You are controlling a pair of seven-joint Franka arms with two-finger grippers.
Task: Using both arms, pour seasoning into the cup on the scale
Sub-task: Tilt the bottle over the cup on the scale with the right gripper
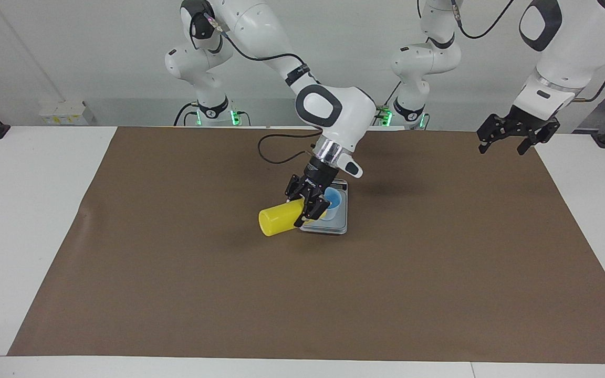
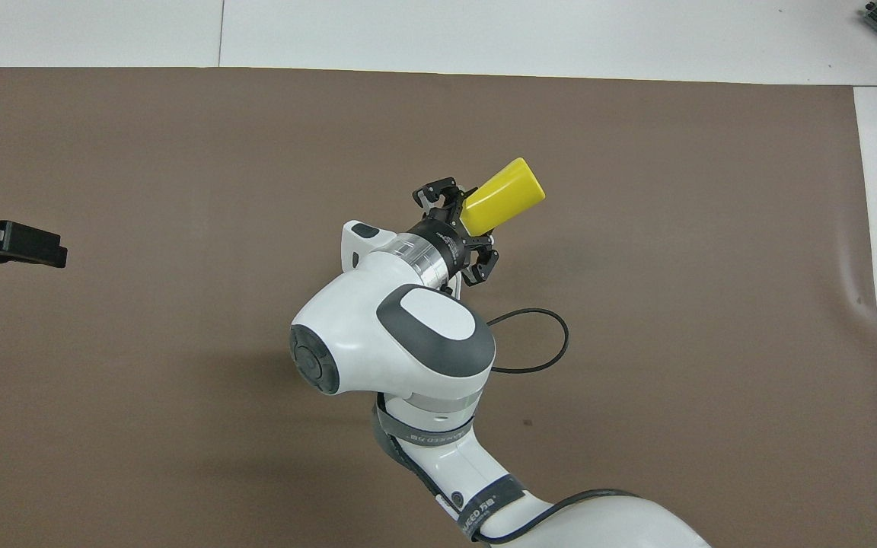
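The right gripper (image 1: 310, 207) clamps the yellow bottle (image 1: 280, 220), tipped nozzle-first over the blue cup (image 1: 332, 202) standing on the scale (image 1: 336, 227). The left gripper (image 1: 518, 137) hangs wide open, well apart from the scale, over the left arm's end of the brown mat (image 1: 439, 273)

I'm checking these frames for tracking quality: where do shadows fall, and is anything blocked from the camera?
Facing view: a soft shadow lies on the brown mat beside the scale; the cup shows. Overhead view: the right arm covers cup and scale, its shadow toward the left arm's end; the yellow bottle is evenly lit, without glare.
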